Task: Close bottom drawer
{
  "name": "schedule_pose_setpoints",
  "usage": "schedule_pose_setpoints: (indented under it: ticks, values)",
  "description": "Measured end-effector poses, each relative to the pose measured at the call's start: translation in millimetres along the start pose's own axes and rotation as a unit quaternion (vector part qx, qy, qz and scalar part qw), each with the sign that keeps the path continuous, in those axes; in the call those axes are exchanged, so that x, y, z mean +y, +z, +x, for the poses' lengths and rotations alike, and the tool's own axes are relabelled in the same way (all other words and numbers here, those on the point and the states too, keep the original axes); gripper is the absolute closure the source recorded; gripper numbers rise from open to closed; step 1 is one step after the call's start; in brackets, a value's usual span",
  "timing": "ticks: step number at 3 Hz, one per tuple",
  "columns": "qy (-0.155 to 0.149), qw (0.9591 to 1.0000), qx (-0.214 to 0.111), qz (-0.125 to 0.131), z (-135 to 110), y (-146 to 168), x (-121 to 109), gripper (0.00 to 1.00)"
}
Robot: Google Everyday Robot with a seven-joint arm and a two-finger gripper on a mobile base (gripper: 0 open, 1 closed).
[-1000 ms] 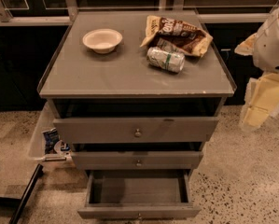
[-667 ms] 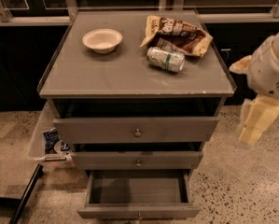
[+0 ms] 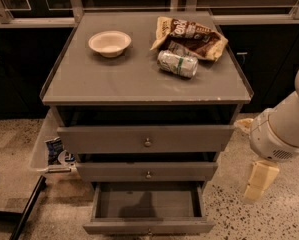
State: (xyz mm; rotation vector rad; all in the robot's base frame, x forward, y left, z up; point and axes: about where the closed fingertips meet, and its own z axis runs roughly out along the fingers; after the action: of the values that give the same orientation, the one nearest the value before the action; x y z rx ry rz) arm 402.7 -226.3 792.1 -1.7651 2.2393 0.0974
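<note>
The bottom drawer of the grey cabinet is pulled well out, showing an empty shallow grey box; its narrow front panel lies at the lower edge of the view. The slim middle drawer and the tall top drawer above it stick out slightly. My gripper hangs at the right of the cabinet, pointing down below the pale arm, level with the middle drawer and apart from it.
On the cabinet top stand a white bowl, a tipped can and a chip bag. A clear bin with packets stands at the cabinet's left. A dark bar lies on the speckled floor.
My arm and gripper have moved down and a little to the left, from beside the cabinet top to beside the drawers. The drawers have not moved.
</note>
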Motion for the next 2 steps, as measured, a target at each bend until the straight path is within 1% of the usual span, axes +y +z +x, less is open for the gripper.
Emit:
schedule_pose_setpoints:
  ticks: [1, 2]
  values:
    - [0.000, 1.0000, 0.000, 0.000, 0.0, 0.1, 0.0, 0.00]
    - [0.019, 0.9997, -0.007, -0.012, 7.1, 24.4, 3.1, 0.00]
